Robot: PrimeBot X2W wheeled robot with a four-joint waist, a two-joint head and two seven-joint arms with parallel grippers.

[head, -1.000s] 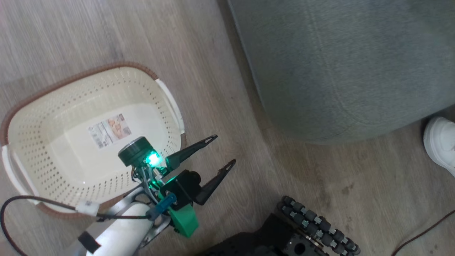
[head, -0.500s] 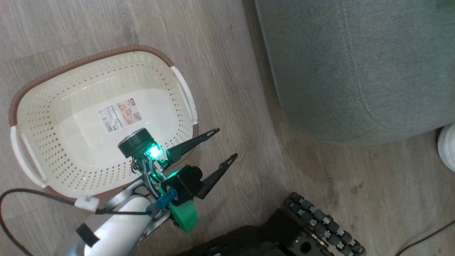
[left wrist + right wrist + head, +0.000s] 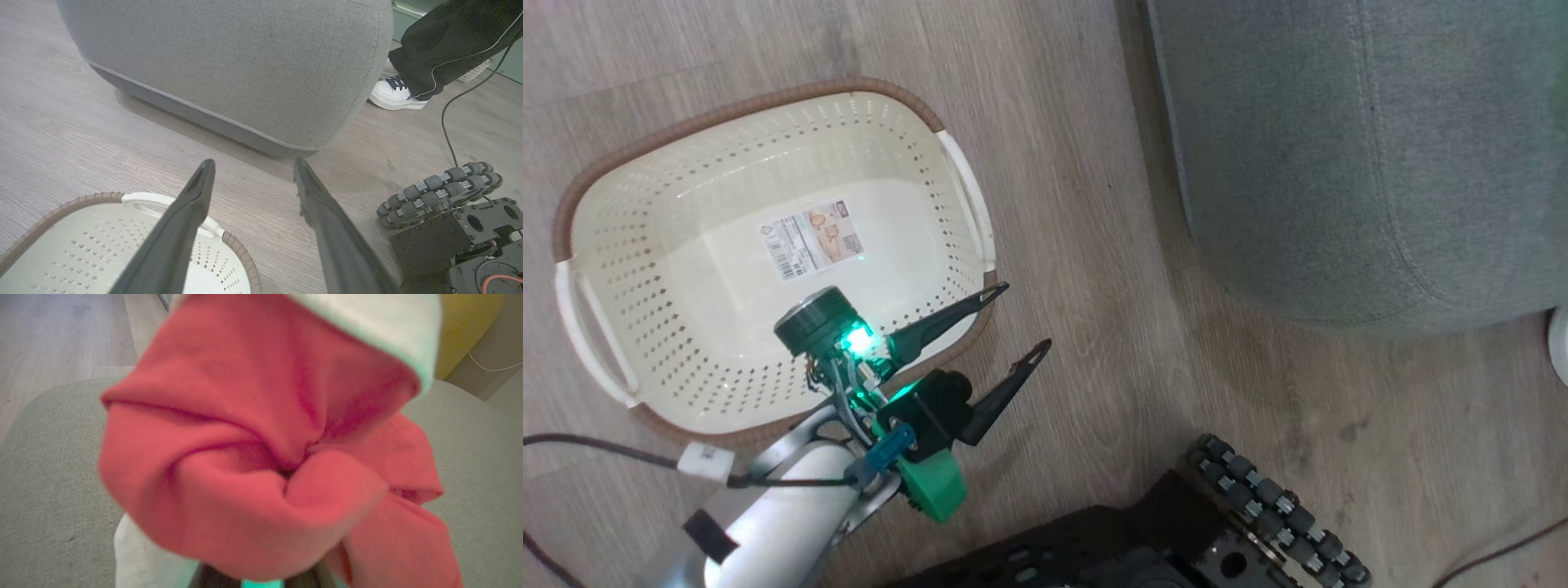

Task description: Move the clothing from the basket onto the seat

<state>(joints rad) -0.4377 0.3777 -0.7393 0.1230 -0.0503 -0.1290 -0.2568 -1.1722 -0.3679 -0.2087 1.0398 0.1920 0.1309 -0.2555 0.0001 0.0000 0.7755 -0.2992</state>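
Observation:
The cream basket (image 3: 686,180) with a brown rim stands on the floor, holding nothing but its label sticker. My left gripper (image 3: 1023,317) hovers over the basket's right end, open with nothing between its fingers; the left wrist view shows the left gripper (image 3: 254,162) pointing at the grey-green seat (image 3: 229,61). The seat (image 3: 1339,147) lies to the right of the basket. In the right wrist view the red clothing (image 3: 245,457) with white lining bunches right in front of the camera above the seat (image 3: 41,457). It hides my right gripper's fingers, which are shut on it.
A person's white shoe (image 3: 396,96) and dark trouser leg (image 3: 449,36) stand beside the seat's far corner. My base's roller wheel (image 3: 1274,506) sits on the wooden floor at the lower right. A thin cable (image 3: 449,122) runs across the floor there.
The head camera has swung, so the basket and seat sit further right and higher in the picture. The left gripper stays open at the basket's right end.

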